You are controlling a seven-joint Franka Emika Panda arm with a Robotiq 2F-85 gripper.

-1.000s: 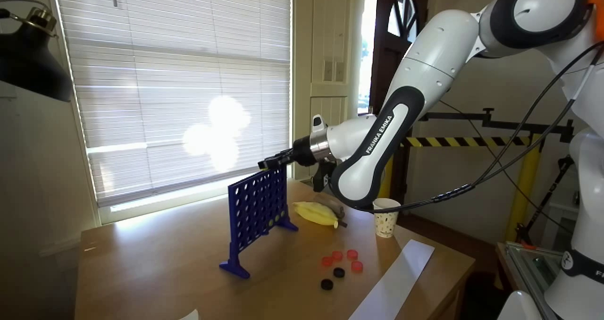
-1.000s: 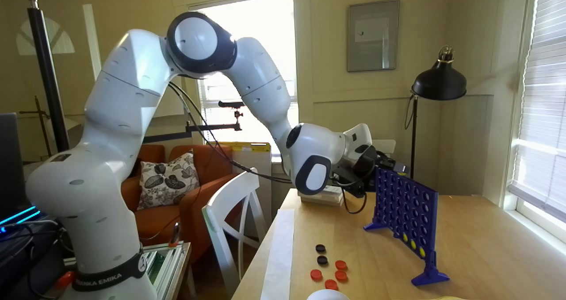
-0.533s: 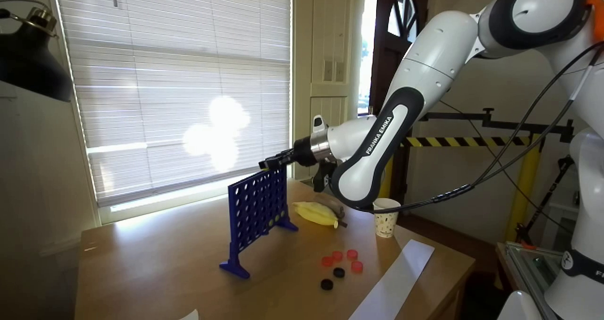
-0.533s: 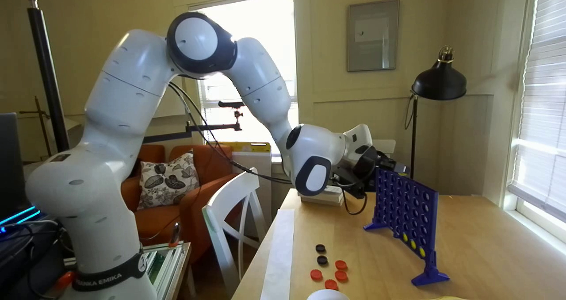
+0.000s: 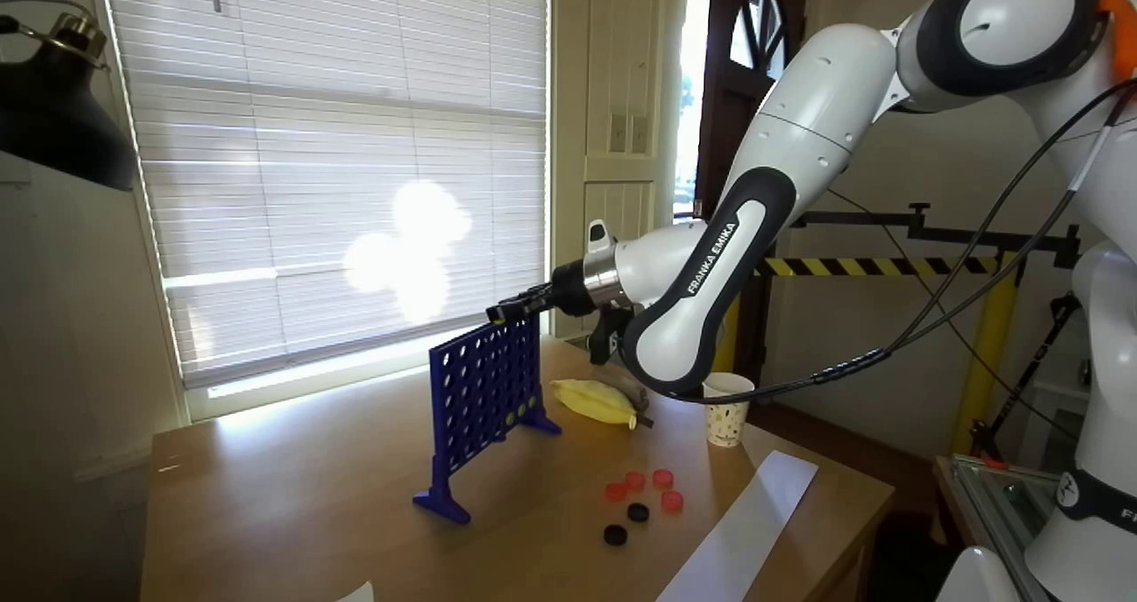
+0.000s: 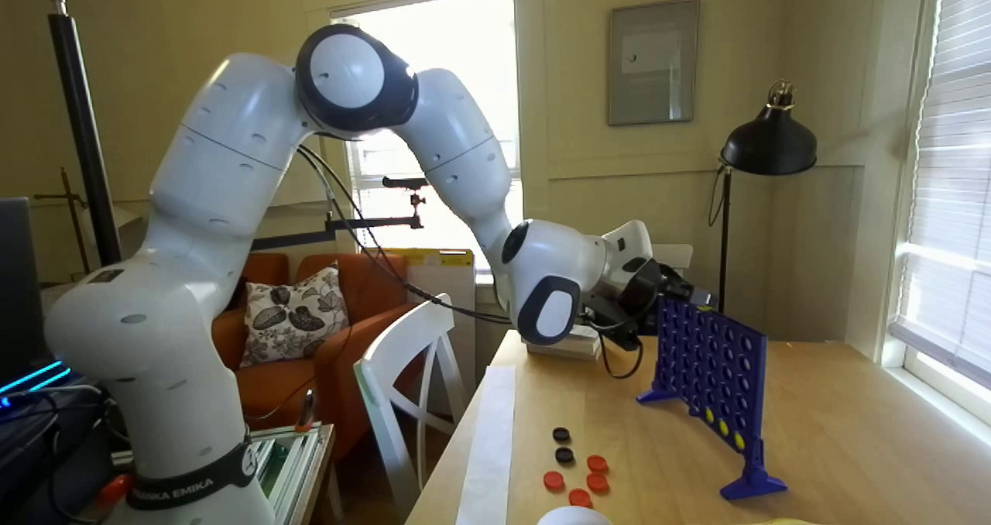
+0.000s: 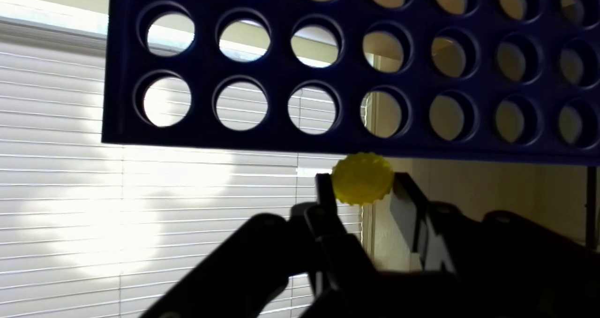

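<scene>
Table (image 5: 293, 495): spreading out below the pincer (image 7: 363, 183).
Blue rack (image 7: 350, 74): standing upright, top edge running just under the pincer.
Pincer: gripping the yellow disc (image 7: 362, 178) by its rim, jaws standing a disc's width apart.
Paper cup (image 5: 725, 423): standing below the pincer, toward the robot base (image 6: 186, 432).
Red discs (image 6: 597, 464), black discs (image 6: 564, 456): lying below the pincer, same side.
Yellow disc: sitting between the pincer's tips, at the rack's top edge; not making out contact.
</scene>
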